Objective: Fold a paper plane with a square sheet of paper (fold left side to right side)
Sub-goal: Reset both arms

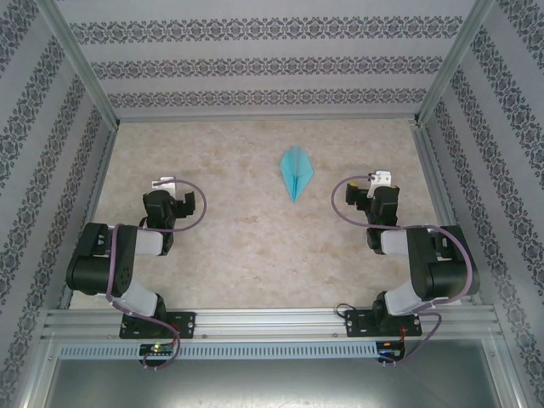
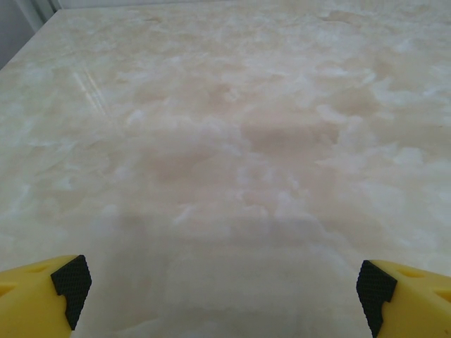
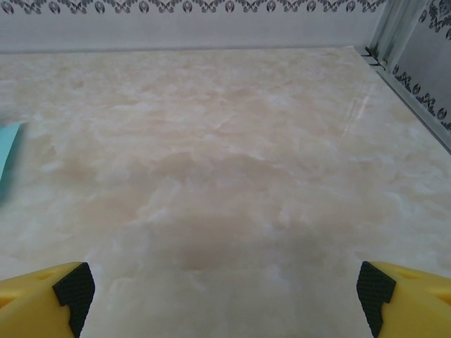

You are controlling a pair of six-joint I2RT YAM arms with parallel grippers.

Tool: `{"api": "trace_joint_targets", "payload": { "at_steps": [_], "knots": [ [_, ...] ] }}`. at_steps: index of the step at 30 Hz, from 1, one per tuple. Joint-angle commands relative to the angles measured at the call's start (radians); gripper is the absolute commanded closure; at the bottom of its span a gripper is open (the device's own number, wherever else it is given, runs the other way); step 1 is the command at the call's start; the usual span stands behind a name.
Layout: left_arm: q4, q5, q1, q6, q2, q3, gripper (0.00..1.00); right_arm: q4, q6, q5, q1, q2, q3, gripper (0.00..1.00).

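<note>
Yellow fingers tipped with black pads (image 2: 72,280) sit at the bottom corners of the left wrist view. The left tool (image 2: 222,289) is therefore spread wide, with nothing but bare counter (image 2: 232,141) between its jaws. The right tool (image 3: 222,289) reads the same way: jaws fully apart and empty.

From above, both arms are bent back over their bases at 6 o'clock. The left tool (image 1: 164,184) is at about 9 o'clock on the counter (image 1: 238,246) and the right tool (image 1: 382,180) at about 3 o'clock. Each is well apart from the paper.

The paper plane (image 1: 295,172) lies flat between them, toward 1 o'clock from the counter's middle and nearer the right arm. Its long nose points to 6 o'clock, and a centre crease runs down it. In the right wrist view the plane's turquoise edge (image 3: 8,144) shows at 9 o'clock.

The narrow dart shape suggests the folds are already made. The arms seem parked clear so that nothing presses or drags thin paper that would shift at a touch. If a crease needs sharpening, the right tool has the shorter reach.
</note>
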State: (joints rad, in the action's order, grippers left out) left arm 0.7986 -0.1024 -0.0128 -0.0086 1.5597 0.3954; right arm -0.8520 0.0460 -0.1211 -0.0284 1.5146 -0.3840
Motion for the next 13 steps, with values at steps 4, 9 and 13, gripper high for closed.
{"api": "trace_joint_targets", "payload": {
  "at_steps": [4,9,13],
  "knots": [
    [0.055,0.032,0.006,-0.019,0.000,0.005,0.00,-0.041,-0.011,0.014,-0.006,-0.012,0.004,0.02],
    [0.052,0.032,0.004,-0.019,0.000,0.006,0.00,-0.030,-0.015,0.023,-0.005,-0.008,-0.004,0.02],
    [0.053,0.032,0.004,-0.019,0.000,0.006,0.00,-0.033,-0.015,0.026,-0.005,-0.011,-0.001,0.02]
  ]
}}
